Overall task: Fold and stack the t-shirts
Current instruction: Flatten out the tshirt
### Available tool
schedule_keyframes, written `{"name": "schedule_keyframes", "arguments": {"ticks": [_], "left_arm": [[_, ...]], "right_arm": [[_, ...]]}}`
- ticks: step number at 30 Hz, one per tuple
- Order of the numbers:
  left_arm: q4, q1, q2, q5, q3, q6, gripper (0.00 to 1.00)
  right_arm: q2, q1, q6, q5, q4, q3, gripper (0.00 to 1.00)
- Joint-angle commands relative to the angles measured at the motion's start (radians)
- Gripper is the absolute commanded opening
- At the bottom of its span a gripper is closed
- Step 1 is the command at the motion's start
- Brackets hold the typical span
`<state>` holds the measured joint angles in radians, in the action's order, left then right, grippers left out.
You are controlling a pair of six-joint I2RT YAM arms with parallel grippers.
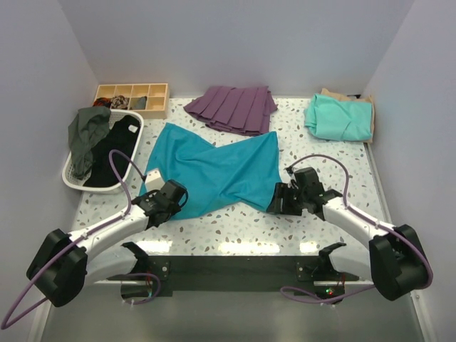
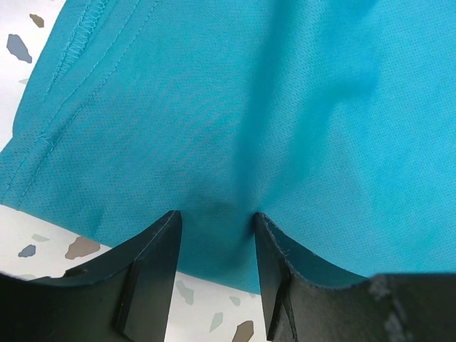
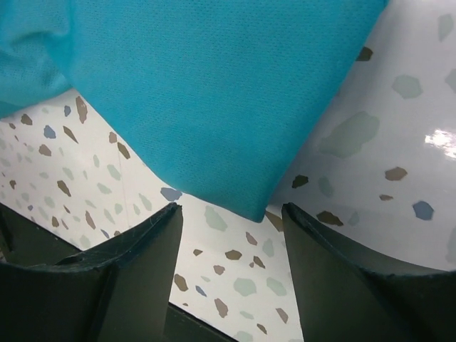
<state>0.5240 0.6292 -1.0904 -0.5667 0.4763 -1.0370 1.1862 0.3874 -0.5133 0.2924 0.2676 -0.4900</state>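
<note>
From overhead I see the teal-blue t-shirt [image 1: 214, 171] spread rumpled across the middle of the worktop [image 1: 235, 228]. My left gripper [image 1: 174, 194] sits at its near corner, around seven o'clock. My right gripper [image 1: 278, 201] meets the opposite near corner, around five o'clock. From up here I can't tell how wide either pair of fingers stands. At twelve o'clock lies a purple pleated garment [image 1: 234, 108]. At two o'clock the mint-green t-shirt [image 1: 340, 117] rests folded on the tan t-shirt [image 1: 335, 94]. A wooden compartment tray [image 1: 132, 98] sits at eleven, and a white basket [image 1: 91, 188] of dark clothes [image 1: 107, 153] at nine.
</note>
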Motion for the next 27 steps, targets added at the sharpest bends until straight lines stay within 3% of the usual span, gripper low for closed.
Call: {"name": "schedule_keyframes", "arguments": {"ticks": [1,5,10,12,15,18,22,27], "left_arm": [[0.008,0.006,0.024,-0.045,0.004,-0.002,0.51],[0.001,0.006,0.004,-0.045,0.007,0.003,0.51],[-0.007,0.004,-0.006,-0.036,0.001,-0.008,0.51],[-0.013,0.006,-0.003,-0.036,-0.007,-0.011,0.51],[-0.013,0.004,-0.003,-0.038,-0.007,-0.014,0.51],[-0.013,0.006,0.001,-0.048,0.018,0.000,0.50],[-0.041,0.004,-0.003,-0.088,0.067,0.093,0.51],[-0.088,-0.011,-0.133,-0.196,0.186,0.205,0.53]], "right_arm": [[-0.054,0.007,0.036,-0.079,0.064,-0.035,0.63],[-0.017,0.007,0.029,-0.044,-0.023,-0.002,0.61],[0.085,0.007,0.004,0.037,-0.184,0.021,0.49],[0.101,0.007,0.002,0.083,-0.234,0.024,0.33],[0.113,0.007,0.016,0.122,-0.263,-0.005,0.00],[0.020,0.007,0.042,0.130,-0.193,-0.068,0.00],[-0.166,0.007,0.088,0.032,-0.041,-0.189,0.00],[-0.124,0.007,0.160,-0.018,0.010,-0.349,0.00]]}}
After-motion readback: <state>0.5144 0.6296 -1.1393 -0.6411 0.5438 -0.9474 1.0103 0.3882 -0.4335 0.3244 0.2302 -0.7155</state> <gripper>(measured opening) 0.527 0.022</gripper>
